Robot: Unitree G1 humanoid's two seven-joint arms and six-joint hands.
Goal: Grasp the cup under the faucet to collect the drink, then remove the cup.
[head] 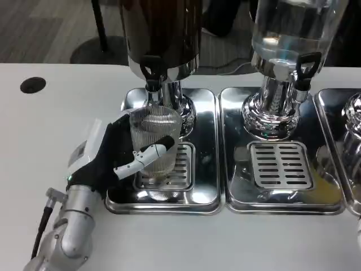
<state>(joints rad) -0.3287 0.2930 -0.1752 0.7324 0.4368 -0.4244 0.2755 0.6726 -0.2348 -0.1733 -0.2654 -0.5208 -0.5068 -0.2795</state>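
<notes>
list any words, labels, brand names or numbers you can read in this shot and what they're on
No text can be read anywhere in this picture.
Dark dispenser: no label or brand shows.
Clear dispenser: no print shows.
Ribbed cup, held by the left hand: plain glass, no marking.
Steel drip trays: bare metal, only reflections.
Back of the left hand: a pale panel, too blurred to tell whether it carries any writing.

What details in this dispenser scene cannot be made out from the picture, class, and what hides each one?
- Liquid level in the cup, head view: ribbed clear glass and reflections blur it.
- Palm side of the left hand, head view: hidden by its own back and the cup.
- Tops of the dark dispenser and clear dispenser: cut off by the top edge.
- Third tray: cut off by the right edge.
</notes>
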